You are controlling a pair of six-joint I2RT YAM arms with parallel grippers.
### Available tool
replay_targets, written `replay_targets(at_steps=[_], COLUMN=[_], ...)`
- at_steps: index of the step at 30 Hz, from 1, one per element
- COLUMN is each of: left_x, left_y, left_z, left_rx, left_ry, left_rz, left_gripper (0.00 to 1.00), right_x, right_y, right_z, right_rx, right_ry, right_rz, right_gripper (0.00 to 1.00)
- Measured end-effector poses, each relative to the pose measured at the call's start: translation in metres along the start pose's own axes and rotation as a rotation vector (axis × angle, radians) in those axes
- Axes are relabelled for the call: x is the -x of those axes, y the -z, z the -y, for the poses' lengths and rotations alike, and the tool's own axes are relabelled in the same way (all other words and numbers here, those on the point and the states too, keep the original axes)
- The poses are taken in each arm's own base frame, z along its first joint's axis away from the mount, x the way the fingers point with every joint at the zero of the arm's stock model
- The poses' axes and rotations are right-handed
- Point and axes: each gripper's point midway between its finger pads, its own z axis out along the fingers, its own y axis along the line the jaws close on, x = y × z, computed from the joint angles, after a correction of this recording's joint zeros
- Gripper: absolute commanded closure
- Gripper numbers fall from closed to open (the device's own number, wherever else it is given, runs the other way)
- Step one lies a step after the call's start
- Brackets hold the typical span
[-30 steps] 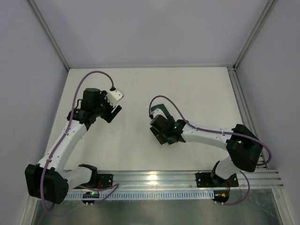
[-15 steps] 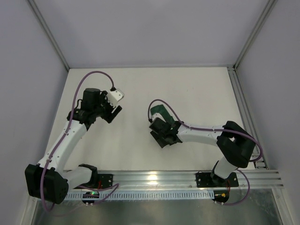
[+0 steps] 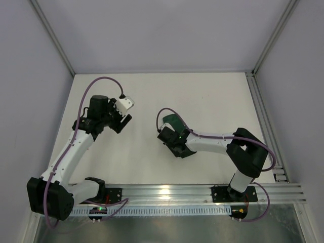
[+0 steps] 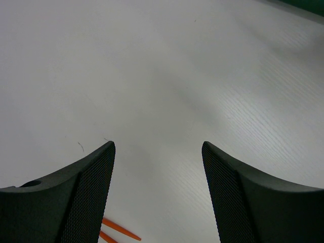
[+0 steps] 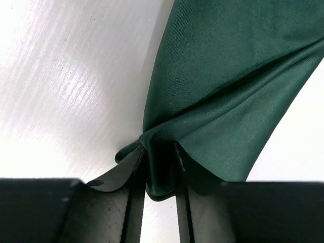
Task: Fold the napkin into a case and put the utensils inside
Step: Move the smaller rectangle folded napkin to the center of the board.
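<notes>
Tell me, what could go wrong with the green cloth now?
The right jaws pinch only a small bunched bit of the napkin; it may slip out when pulled. The utensils lie well below the open left jaws, which might knock them if lowered.

A flat white matte tabletop (image 3: 217, 98) with faint grain lines is enclosed by plain pale grey walls (image 3: 162, 30) at its far and side edges. A ribbed silver aluminium rail (image 3: 167, 191) runs along its near edge.
</notes>
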Motion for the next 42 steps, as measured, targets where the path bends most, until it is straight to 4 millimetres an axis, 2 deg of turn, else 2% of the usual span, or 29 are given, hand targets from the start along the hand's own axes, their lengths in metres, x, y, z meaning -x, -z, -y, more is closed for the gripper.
replay_targets(at_steps=[6, 11, 14, 21, 26, 29, 34, 40, 42], left_x=[-0.002, -0.003, -0.003, 0.0, 0.001, 0.001, 0.001, 0.001, 0.001], left_y=[0.0, 0.001, 0.002, 0.005, 0.007, 0.007, 0.007, 0.007, 0.007], left_z=[0.001, 0.002, 0.002, 0.002, 0.001, 0.001, 0.001, 0.001, 0.001], left_rx=[-0.004, -0.007, -0.007, 0.001, 0.003, 0.005, 0.005, 0.005, 0.005], left_ry=[0.002, 0.003, 0.003, 0.0, -0.001, -0.002, -0.002, -0.002, -0.002], left_rz=[-0.007, -0.012, -0.011, 0.001, 0.005, 0.007, 0.007, 0.007, 0.007], left_gripper=[0.28, 0.29, 0.28, 0.28, 0.28, 0.29, 0.29, 0.28, 0.28], right_x=[0.0, 0.0, 0.002, 0.025, 0.028, 0.026, 0.015, 0.006, 0.007], right_y=[-0.002, -0.001, 0.003, 0.019, 0.017, 0.007, -0.007, -0.009, -0.008], right_z=[0.003, 0.017, 0.033, 0.077, 0.091, 0.084, 0.053, 0.025, 0.017], right_rx=[-0.017, -0.077, -0.146, -0.356, -0.47, -0.523, -0.559, -0.58, -0.558], right_ry=[0.007, 0.027, 0.049, 0.081, 0.109, 0.163, 0.277, 0.381, 0.383], right_rz=[-0.004, -0.008, -0.009, 0.065, 0.056, 0.034, 0.011, -0.017, -0.014], right_gripper=[0.9, 0.96, 0.96, 0.96, 0.96, 0.96, 0.96, 0.96, 0.91])
